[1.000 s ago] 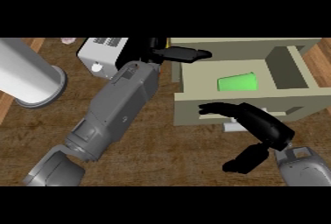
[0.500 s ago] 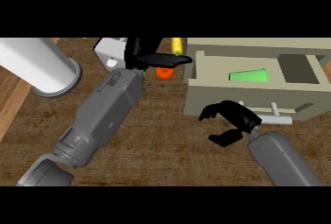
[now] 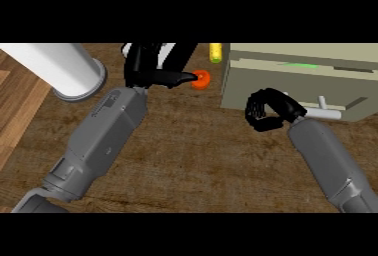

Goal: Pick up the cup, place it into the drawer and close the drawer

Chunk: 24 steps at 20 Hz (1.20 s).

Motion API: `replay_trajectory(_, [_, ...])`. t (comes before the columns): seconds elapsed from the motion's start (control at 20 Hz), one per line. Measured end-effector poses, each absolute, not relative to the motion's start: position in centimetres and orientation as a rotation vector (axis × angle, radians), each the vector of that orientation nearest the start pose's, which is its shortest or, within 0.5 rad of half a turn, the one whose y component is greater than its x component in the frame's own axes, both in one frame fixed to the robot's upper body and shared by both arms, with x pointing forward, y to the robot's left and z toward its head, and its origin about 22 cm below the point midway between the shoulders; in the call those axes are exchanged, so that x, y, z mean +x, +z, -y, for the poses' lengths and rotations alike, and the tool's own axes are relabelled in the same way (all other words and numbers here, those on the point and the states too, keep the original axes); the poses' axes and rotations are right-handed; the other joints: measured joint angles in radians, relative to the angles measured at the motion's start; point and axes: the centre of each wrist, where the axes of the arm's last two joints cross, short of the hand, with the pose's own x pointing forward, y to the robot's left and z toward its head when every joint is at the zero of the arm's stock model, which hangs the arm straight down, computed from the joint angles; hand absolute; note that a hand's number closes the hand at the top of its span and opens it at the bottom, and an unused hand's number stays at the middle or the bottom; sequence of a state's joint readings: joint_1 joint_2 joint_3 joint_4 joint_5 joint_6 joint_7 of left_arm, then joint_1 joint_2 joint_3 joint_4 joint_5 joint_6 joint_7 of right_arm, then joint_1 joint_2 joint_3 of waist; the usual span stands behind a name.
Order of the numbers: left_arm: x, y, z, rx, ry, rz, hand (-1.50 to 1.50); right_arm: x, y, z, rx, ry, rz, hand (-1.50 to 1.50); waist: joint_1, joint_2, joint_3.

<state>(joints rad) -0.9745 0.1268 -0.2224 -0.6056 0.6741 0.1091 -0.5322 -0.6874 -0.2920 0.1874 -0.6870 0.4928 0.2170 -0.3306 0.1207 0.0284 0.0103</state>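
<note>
Change: the beige box-shaped drawer is showing far less of its open top than half a second ago, with only a thin sliver of the bright green cup still peeking over its front wall; the right hand is now sitting against the drawer's front face.
Right hand: black, with its fingers curling inward at the drawer front, just left of the pale cylindrical handle; it is gripping nothing that can be seen.
Left hand: the black left hand is lying at the top of the view, fingers pointing up and only the thumb stretching out toward the right, with a small round orange object at the thumb's tip; whether it is touching that object cannot be told.
Cup: sitting inside the drawer, mostly hidden by the front wall.
Surfaces: the brown wood-grain counter is carrying everything; a smooth white cylinder is standing upright at upper left, and a short yellow stick-like item is showing just left of the drawer's top corner.
Forearms: grey, matte, blocky panels.
</note>
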Motion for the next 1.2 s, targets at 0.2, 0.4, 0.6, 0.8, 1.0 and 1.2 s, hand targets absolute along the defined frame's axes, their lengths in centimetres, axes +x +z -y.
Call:
replay_trajectory(0.2, [42.5,7.0,-13.9,-0.381,0.074,1.901,-1.50,40.7,2.7,25.6,-0.219,1.034,1.490,1.50,0.016,0.001,0.001])
replay_trajectory(0.4, [42.3,6.8,-14.9,-0.389,0.056,1.902,-1.50,40.8,2.6,26.4,-0.174,0.982,1.507,1.50,0.028,0.000,0.001])
replay_trajectory(0.6, [42.1,6.8,-15.4,-0.411,0.040,1.898,-1.50,40.7,2.7,27.2,-0.122,0.944,1.509,1.50,0.041,0.001,0.003])
replay_trajectory(0.8, [41.8,6.4,-16.0,-0.424,0.027,1.891,-1.50,40.6,2.8,28.0,-0.083,0.935,1.492,1.50,0.051,0.003,0.004])
replay_trajectory(1.0, [41.7,6.3,-16.3,-0.441,0.021,1.888,-1.50,40.6,3.2,28.6,-0.038,0.919,1.481,1.50,0.060,0.008,0.008])
replay_trajectory(1.2, [41.4,6.1,-16.3,-0.462,0.023,1.883,-1.50,40.5,3.5,29.1,-0.003,0.906,1.478,1.50,0.067,0.013,0.011])
